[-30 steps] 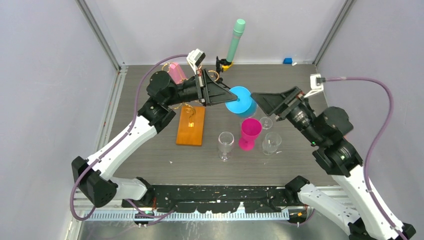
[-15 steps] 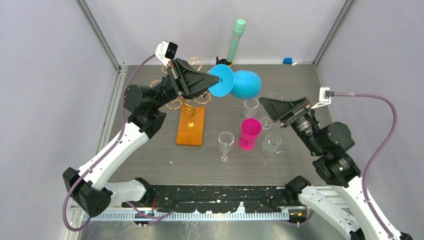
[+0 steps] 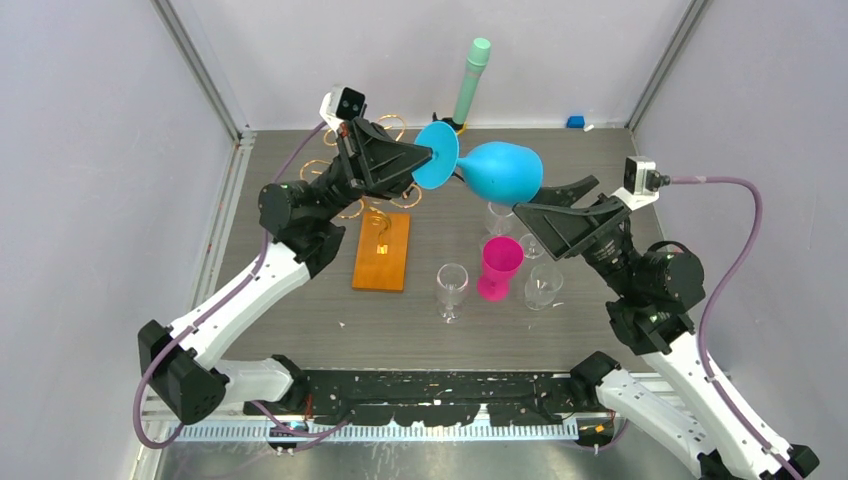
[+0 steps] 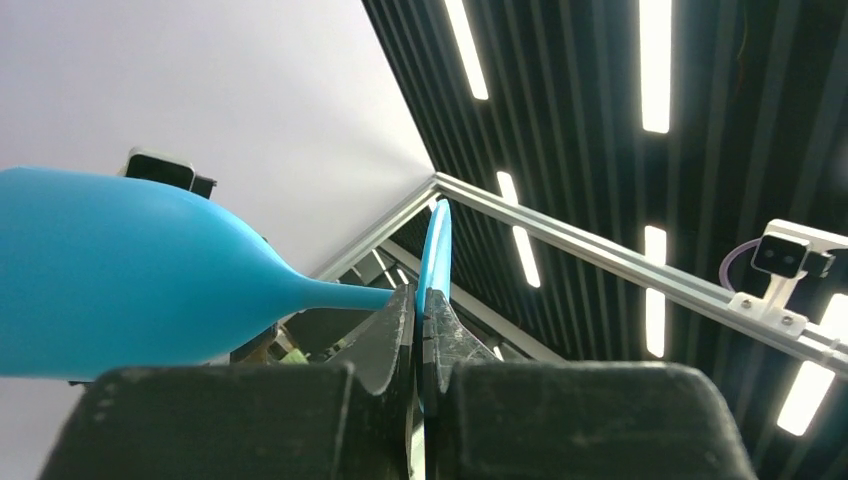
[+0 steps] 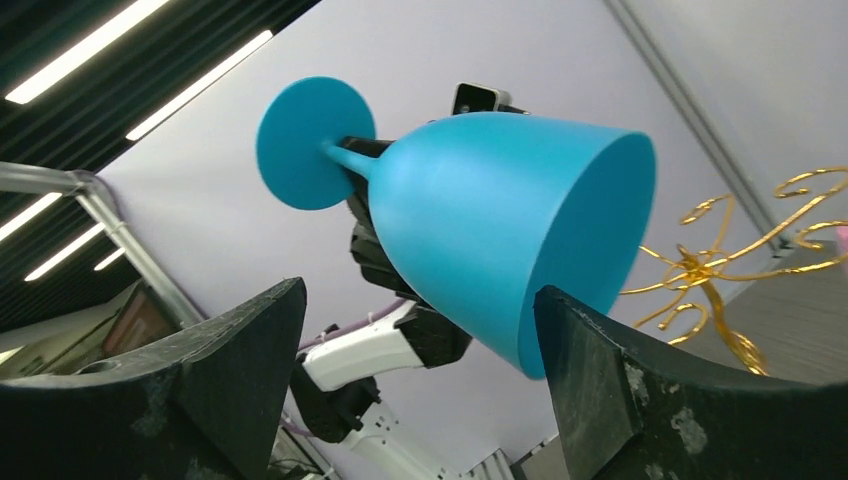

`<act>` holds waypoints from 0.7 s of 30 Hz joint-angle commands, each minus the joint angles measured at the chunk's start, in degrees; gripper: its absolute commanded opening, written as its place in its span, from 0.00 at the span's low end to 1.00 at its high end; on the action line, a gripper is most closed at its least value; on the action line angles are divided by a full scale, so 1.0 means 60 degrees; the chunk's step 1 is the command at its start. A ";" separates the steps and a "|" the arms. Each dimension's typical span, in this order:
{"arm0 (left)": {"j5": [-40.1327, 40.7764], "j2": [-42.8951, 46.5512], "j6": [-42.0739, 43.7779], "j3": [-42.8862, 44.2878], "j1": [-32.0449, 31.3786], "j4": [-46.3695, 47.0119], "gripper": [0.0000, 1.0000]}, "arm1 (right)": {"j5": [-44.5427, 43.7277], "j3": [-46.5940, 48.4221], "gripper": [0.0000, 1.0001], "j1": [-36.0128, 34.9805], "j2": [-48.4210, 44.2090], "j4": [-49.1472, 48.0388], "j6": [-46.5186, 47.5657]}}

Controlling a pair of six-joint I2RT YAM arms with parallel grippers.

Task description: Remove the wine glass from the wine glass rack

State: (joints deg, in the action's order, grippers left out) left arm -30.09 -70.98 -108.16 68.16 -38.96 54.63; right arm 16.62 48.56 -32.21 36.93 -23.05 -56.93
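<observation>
**Blue glass off the rack, up in the air**

The wine glass [image 3: 505, 170] is opaque sky-blue. It is held sideways above the tabletop [image 3: 420, 330] by its round foot, that end towards the rack [image 3: 382, 250] and open mouth pointing away to the right. It touches no part of the rack, whose curled gold wire scrolls rise from a flat orange-brown wooden base.
</observation>
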 commanded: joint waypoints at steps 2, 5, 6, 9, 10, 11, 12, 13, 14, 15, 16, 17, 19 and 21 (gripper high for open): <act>0.0389 0.0027 -0.0542 -0.0200 -0.0055 0.1046 0.00 | 0.1248 -0.0004 0.80 0.0006 0.0448 -0.2524 -0.0615; 0.0461 0.0052 -0.0535 -0.0269 -0.0057 0.1046 0.00 | 0.1502 0.0033 0.62 0.0006 0.0575 -0.3096 -0.0876; 0.0503 0.0051 -0.0533 -0.0291 -0.0055 0.1046 0.00 | 0.1594 0.0055 0.54 0.0006 0.0615 -0.3158 -0.0902; 0.0611 0.0045 -0.0502 -0.0363 -0.0055 0.1066 0.00 | 0.1615 0.0077 0.35 0.0006 0.0655 -0.3379 -0.1016; 0.0632 0.0052 -0.0441 -0.0383 -0.0055 0.1082 0.02 | 0.1575 0.0091 0.21 0.0006 0.0657 -0.3398 -0.1015; 0.0634 0.0044 -0.0388 -0.0401 -0.0055 0.1113 0.04 | 0.1469 0.0094 0.14 0.0006 0.0642 -0.3411 -0.0986; 0.0634 0.0052 -0.0343 -0.0403 -0.0055 0.1142 0.07 | 0.1415 0.0084 0.04 0.0006 0.0624 -0.3414 -0.0964; 0.0634 0.0060 -0.0302 -0.0403 -0.0055 0.1199 0.13 | 0.1326 0.0083 0.02 0.0006 0.0579 -0.3404 -0.0896; 0.0666 0.0070 -0.0246 -0.0387 -0.0055 0.1285 0.17 | 0.1292 0.0118 0.01 0.0006 0.0559 -0.3346 -0.0860; 0.0690 0.0086 -0.0186 -0.0377 -0.0055 0.1425 0.24 | 0.1241 0.0193 0.00 0.0006 0.0537 -0.3305 -0.0753; 0.0718 0.0103 -0.0109 -0.0354 -0.0055 0.1496 0.32 | 0.1227 0.0232 0.00 0.0006 0.0524 -0.3171 -0.0627; 0.0711 0.0141 0.0020 -0.0335 -0.0055 0.1536 0.43 | 0.1181 0.0335 0.00 0.0006 0.0496 -0.3078 -0.0550; 0.0674 0.0245 0.0439 -0.0327 -0.0057 0.1543 0.65 | 0.1076 0.0529 0.00 0.0006 0.0430 -0.2683 -0.0245; 0.0607 0.0386 0.0827 -0.0369 -0.0054 0.1533 0.84 | 0.0889 0.0751 0.00 0.0006 0.0330 -0.2134 0.0172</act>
State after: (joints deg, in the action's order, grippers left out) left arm -25.71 -71.18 -109.01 65.25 -39.35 60.05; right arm 24.71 48.99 -32.38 39.66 -39.42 -60.55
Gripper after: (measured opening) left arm 0.721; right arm 0.035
